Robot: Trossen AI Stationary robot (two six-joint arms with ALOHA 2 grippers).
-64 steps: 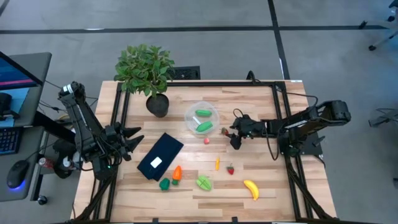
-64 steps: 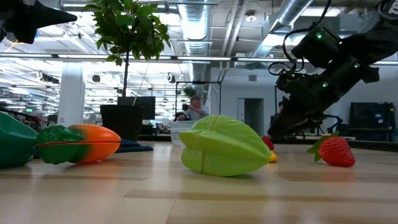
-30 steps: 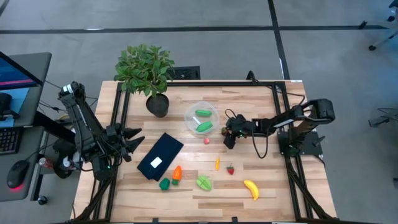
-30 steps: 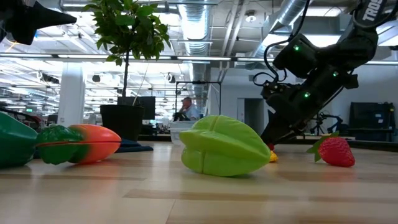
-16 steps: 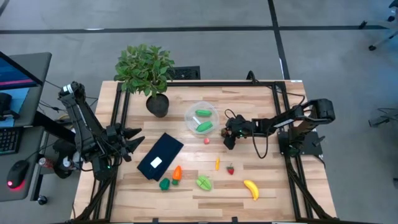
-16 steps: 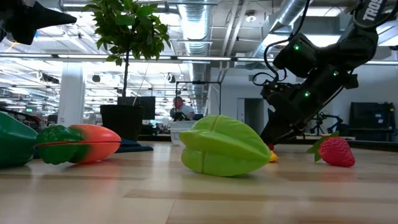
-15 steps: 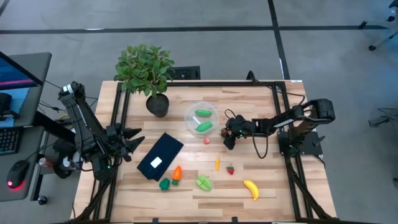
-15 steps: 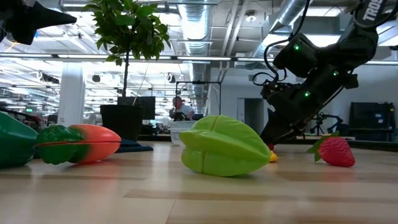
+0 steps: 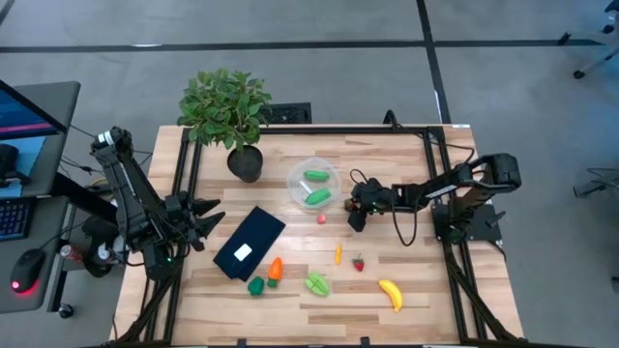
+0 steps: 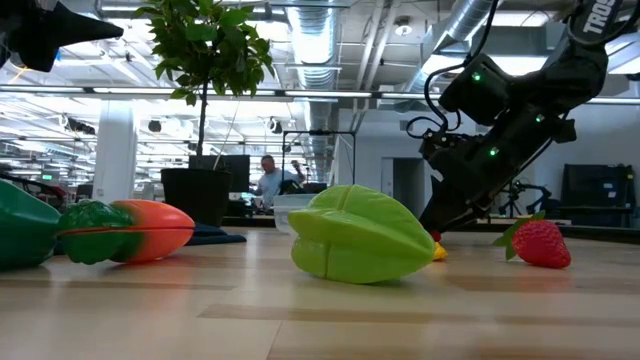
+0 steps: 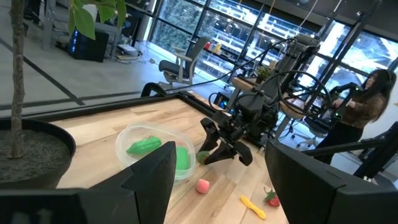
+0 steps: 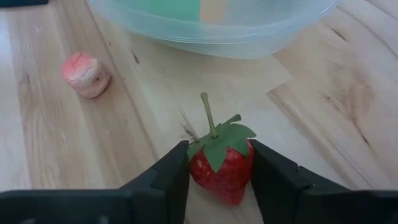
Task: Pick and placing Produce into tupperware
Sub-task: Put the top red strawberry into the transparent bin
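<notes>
My right gripper [image 12: 219, 186] is shut on a red strawberry [image 12: 221, 168] just right of the clear round tupperware [image 9: 313, 184], which holds two green pieces. In the high view this gripper [image 9: 351, 209] covers all but the leafy end of the strawberry. Loose on the table lie a pink piece [image 9: 321, 218], a small yellow piece [image 9: 338, 255], another strawberry [image 9: 359, 263], a banana [image 9: 390, 294], a green starfruit [image 9: 316, 284], a carrot [image 9: 276, 269] and a green piece [image 9: 255, 285]. My left gripper [image 9: 215, 215] waits open at the left edge. My right gripper pinches the strawberry's two red sides [image 12: 198, 169] between its two fingers, below the green leaf cap. The fingers slant down from the table's right. The stem points away from the gripper, toward the tupperware. In the low view the fingertips [image 10: 437, 228] reach the tabletop.
A potted plant [image 9: 227, 106] stands at the far left of the table. A dark flat rectangle with a white label [image 9: 250, 243] lies left of centre. Bare wood shows between the tupperware and the loose pieces near the front edge.
Two seconds ago my right gripper stood higher and farther right; it came down and toward the table's left, to just beside the tupperware. Over the last second both arms and all the pieces have kept still.
</notes>
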